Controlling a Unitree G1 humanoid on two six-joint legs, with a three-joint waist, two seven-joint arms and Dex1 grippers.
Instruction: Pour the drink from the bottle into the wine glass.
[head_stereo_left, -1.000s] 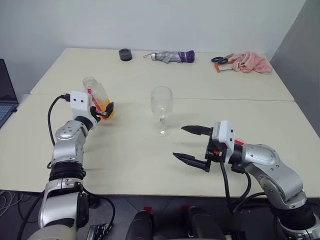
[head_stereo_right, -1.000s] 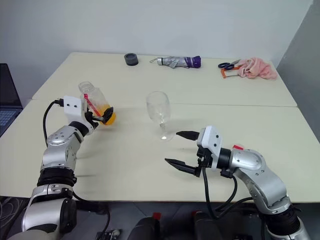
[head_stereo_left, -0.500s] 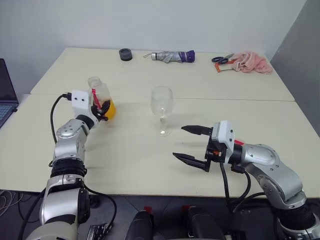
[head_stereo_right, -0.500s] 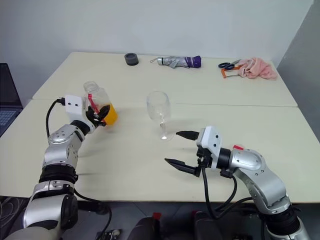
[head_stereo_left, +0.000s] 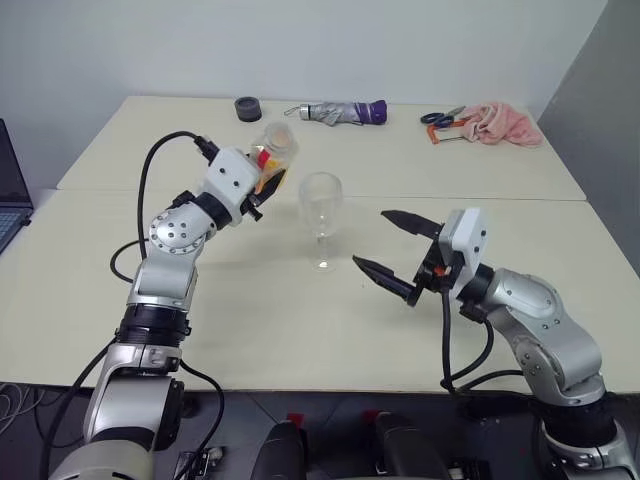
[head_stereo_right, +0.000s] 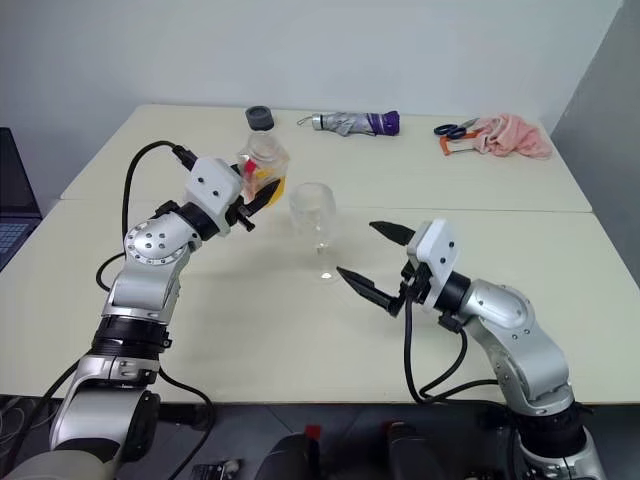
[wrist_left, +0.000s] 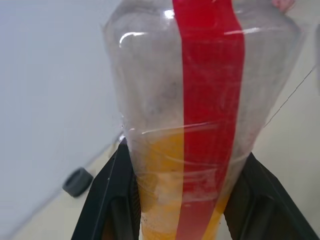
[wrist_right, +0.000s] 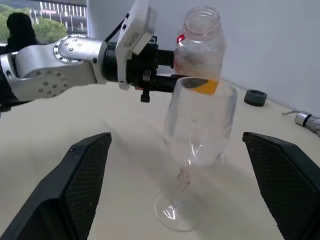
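Bottle (head_stereo_left: 272, 158) pinched upright in my left hand (head_stereo_left: 262, 185) beside the wine glass (head_stereo_left: 321, 203), ready to tip; my right hand (head_stereo_left: 393, 255) spread to steady the stem.

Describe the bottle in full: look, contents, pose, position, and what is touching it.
The bottle is small, clear plastic, with a red strip down its side and an open, capless mouth. Orange drink sits in its lower part. The left gripper clamps its lower body, holding it roughly upright above the table, beside the wine glass.

Wine glass (wrist_right: 199, 131) upright on table (wrist_right: 75, 130), bottle (wrist_right: 200, 47) behind
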